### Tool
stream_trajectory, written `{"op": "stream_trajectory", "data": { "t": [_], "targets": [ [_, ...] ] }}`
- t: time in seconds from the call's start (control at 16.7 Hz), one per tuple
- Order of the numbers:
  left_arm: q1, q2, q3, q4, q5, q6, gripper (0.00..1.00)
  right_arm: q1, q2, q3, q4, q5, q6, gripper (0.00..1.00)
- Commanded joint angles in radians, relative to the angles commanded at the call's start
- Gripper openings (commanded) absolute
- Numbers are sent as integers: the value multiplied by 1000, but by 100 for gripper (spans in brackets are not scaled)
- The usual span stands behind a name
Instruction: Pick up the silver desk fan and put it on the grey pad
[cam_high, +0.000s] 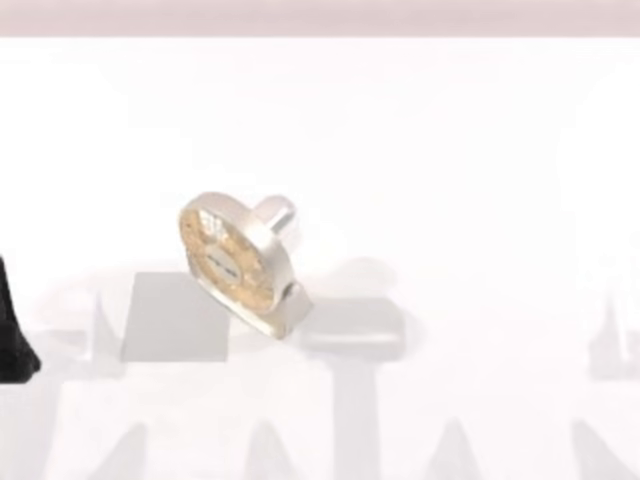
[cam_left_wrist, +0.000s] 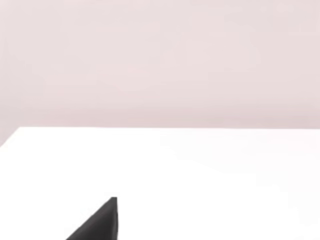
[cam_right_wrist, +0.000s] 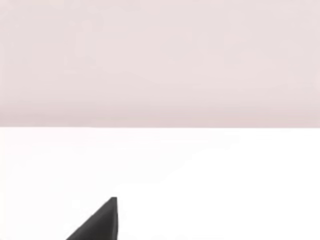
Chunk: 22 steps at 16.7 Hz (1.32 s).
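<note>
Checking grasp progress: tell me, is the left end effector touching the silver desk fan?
Apart. The top view shows the left arm at the table's left edge, bare table separating it from the silver desk fan.

Only a dark sliver of left gripper (cam_high: 14, 335) at the top view's left edge; grey pad's (cam_high: 172, 318) right corner hidden behind silver desk fan (cam_high: 240, 262).

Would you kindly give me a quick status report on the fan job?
Left tool parked at table's left edge, right arm out of top view. Silver desk fan ungrasped, beside grey pad, overlapping its right edge from above. Nothing in the way.
</note>
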<state>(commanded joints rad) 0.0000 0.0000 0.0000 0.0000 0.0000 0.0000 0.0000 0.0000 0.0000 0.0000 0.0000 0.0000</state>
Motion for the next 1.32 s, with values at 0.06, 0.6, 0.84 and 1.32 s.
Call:
{"op": "stream_trajectory", "data": {
  "t": [0.06, 0.6, 0.84, 1.32],
  "targets": [
    [0, 0, 0, 0, 0, 0, 100, 0, 0, 0, 0, 0, 0, 100],
    [-119, 376, 360, -338, -6, -285, 100, 0, 0, 0, 0, 0, 0, 100],
    [-220, 774, 750, -624, -10, -558, 100, 0, 0, 0, 0, 0, 0, 100],
    [-425, 1602, 1591, -1181, -14, -1111, 100, 0, 0, 0, 0, 0, 0, 100]
  ]
}}
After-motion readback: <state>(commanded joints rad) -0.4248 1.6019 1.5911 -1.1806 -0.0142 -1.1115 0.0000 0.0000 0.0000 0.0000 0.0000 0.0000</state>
